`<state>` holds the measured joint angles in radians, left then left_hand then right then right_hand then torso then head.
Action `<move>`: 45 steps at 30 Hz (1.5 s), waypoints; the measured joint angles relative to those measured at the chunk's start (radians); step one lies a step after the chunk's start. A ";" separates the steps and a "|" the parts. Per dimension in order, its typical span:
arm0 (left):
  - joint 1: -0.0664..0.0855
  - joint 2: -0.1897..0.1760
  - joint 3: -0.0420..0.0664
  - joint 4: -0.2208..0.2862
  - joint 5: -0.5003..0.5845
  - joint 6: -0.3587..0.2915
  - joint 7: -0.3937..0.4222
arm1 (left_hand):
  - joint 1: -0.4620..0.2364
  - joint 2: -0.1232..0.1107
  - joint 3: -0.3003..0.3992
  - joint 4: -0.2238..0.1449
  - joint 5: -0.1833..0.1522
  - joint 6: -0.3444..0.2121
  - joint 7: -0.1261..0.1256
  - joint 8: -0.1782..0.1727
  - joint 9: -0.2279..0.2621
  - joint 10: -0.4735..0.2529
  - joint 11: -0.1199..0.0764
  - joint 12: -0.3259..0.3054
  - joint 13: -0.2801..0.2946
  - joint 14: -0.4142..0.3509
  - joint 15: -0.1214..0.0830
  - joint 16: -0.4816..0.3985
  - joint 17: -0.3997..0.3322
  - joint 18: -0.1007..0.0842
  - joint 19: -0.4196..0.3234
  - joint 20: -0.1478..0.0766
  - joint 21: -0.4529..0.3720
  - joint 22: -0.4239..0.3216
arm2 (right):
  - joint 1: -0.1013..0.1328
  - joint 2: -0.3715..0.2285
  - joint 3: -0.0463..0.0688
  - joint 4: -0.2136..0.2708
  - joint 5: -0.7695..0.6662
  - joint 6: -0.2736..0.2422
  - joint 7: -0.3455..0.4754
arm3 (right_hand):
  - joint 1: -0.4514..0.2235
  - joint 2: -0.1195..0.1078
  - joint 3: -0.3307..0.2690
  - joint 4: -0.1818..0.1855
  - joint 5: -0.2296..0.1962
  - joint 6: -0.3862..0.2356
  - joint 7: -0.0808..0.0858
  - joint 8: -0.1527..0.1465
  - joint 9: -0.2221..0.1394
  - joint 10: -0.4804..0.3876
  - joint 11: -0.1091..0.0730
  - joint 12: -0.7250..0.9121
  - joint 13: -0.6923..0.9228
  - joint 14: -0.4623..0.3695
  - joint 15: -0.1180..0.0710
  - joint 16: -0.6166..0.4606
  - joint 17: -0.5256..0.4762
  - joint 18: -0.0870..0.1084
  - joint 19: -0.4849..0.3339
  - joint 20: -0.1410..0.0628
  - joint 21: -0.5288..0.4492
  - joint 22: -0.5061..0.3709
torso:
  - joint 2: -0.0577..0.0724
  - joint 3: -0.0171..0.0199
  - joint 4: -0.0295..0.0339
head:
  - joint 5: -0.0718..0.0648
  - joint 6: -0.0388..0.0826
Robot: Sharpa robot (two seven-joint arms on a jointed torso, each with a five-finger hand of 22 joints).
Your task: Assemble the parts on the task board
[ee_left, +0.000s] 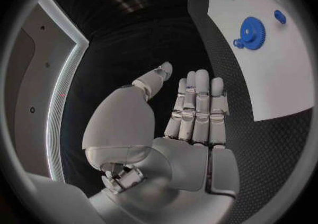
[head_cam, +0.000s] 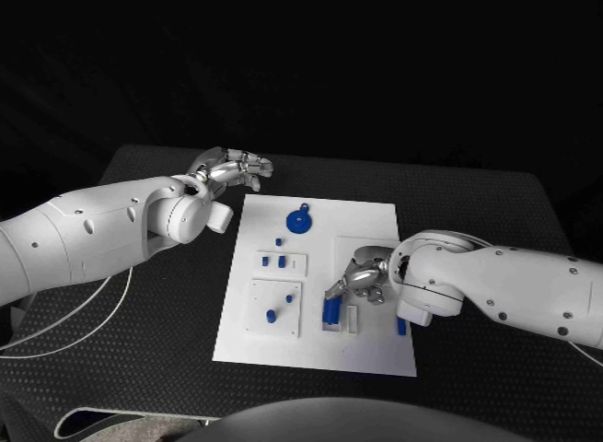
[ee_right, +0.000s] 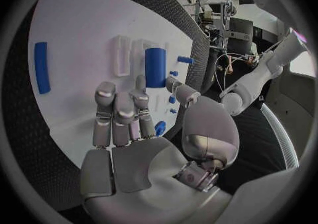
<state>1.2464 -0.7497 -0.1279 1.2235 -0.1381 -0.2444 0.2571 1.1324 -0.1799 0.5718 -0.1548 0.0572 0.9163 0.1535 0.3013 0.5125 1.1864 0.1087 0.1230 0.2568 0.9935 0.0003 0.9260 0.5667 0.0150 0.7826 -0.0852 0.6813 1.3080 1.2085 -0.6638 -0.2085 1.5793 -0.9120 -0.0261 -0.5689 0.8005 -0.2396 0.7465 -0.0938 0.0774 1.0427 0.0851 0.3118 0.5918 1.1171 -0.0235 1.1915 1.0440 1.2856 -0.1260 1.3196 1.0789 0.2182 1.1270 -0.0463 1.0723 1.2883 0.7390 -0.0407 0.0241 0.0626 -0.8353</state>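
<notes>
The white task board (head_cam: 367,226) lies in the middle of the black tabletop (head_cam: 142,368). On it I count one blue gear (head_cam: 298,221) near the far edge, one blue cylinder (head_cam: 331,311) lying in a clear holder, one blue bar (head_cam: 402,325) by the near right edge, and several small blue pegs (head_cam: 272,316) on the left half. The left robot hand (head_cam: 235,168) hovers off the board's far left corner, fingers straight and holding nothing. The right robot hand (head_cam: 358,279) hangs over the cylinder, fingers partly closed.
</notes>
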 measured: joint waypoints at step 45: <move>0.000 -0.006 0.000 0.001 0.000 0.004 -0.006 | -0.004 -0.004 0.000 0.005 0.000 0.000 0.000 0.000 0.001 -0.003 -0.003 0.000 -0.001 0.000 0.000 0.000 0.001 0.000 0.000 0.000 -0.004 -0.001 | 0.009 0.004 -0.024 0.010 -0.059 0.025 0.018 | 0.000 0.017 -0.012 -0.026 0.012 0.001 -0.001 0.001 0.002 0.002 0.002 -0.008 0.009 0.000 0.003 -0.008 0.001 0.008 -0.009 0.005 0.004 -0.004 | 0.000 0.0008 -0.0012 | 0.003 -0.014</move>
<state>1.2466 -0.7555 -0.1280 1.2242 -0.1382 -0.2407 0.2509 1.1285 -0.1838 0.5719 -0.1494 0.0572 0.9163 0.1535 0.3013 0.5132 1.1832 0.1053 0.1229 0.2562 0.9935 0.0003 0.9260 0.5672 0.0150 0.7826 -0.0852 0.6774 1.3075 1.2176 -0.6593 -0.2323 1.5896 -0.9712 -0.0006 -0.5511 0.8006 -0.2230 0.7341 -0.1200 0.0892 1.0438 0.0836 0.3128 0.5936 1.1191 -0.0215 1.1835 1.0532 1.2853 -0.1226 1.3117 1.0803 0.2263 1.1177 -0.0409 1.0764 1.2846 0.7392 -0.0399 0.0229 0.0653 -0.8498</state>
